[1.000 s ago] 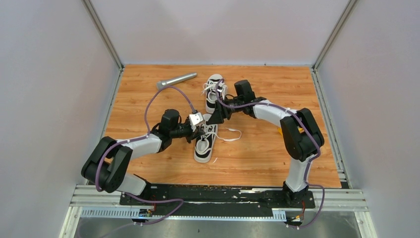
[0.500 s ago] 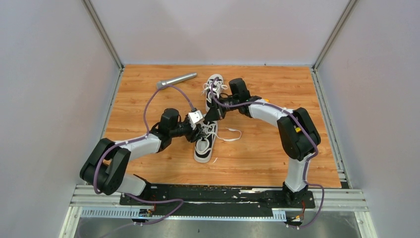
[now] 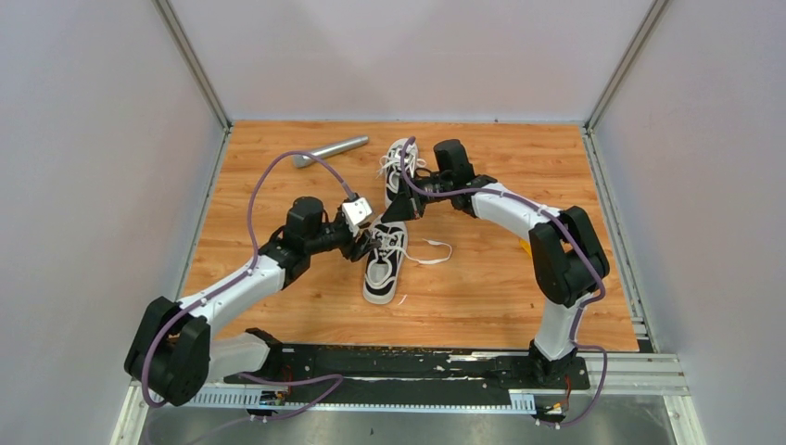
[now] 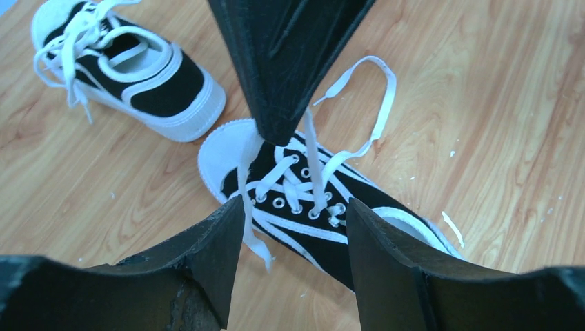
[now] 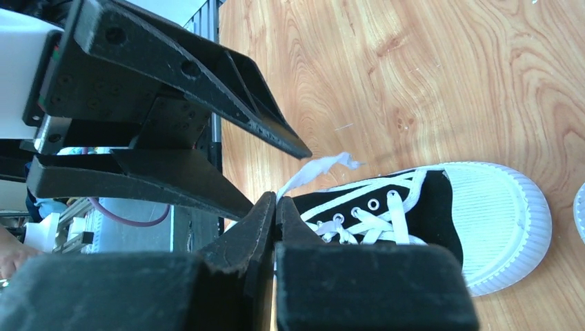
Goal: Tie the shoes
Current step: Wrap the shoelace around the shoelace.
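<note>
Left claw [image 4: 295,204] is hanging wide open over the near shoe's [image 3: 380,271] eyelets. Near shoe is lying mid-table [image 3: 491,297], long axis running near-to-far, toe pointing away from the bases. It is showing black canvas, white stripes, a white toe cap and loose laces. Right claw [image 5: 276,201] is pinching a lace [image 5: 321,165] near its end, by the toe cap. Far shoe [image 3: 400,176] is lying just beyond, heel toward the near shoe, toe pointing far.

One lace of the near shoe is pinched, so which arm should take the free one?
Left. The left pincer is open just over the near shoe, while the right pincer is shut on a lace.
</note>
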Motion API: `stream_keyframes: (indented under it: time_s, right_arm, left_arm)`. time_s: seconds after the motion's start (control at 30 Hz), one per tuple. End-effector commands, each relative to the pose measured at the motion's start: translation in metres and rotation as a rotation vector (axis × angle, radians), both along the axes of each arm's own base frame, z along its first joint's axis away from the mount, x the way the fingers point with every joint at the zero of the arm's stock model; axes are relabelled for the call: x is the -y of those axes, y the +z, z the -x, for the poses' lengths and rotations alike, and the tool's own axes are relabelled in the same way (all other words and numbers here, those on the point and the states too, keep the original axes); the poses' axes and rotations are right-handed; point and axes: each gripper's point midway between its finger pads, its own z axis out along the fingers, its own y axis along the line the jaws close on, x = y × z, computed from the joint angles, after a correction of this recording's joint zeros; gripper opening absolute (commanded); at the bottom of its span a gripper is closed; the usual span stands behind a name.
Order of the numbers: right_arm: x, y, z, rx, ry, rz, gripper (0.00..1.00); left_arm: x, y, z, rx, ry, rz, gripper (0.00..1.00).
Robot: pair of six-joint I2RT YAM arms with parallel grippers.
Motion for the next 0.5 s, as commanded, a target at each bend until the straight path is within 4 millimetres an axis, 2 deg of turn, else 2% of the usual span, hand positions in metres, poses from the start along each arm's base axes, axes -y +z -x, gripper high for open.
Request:
stream_keyframes:
  time_s: [0.0,0.2,0.47]
  right_arm:
    - [0.001,0.027,0.001,0.059,0.022,-0.046,0.00]
    - [0.001,0.025,0.000,0.049,0.014,-0.042,0.00]
    - [0.002,0.028,-0.014,-0.014,-0.068,-0.046,0.00]
  left_arm:
    - [0.011,0.002,0.004,0.049,-0.105,-0.002,0.63]
    - [0.015,-0.002,-0.019,0.160,-0.084,-0.006,0.70]
    - [0.026,-0.009,-0.019,0.119,-0.076,0.078,0.67]
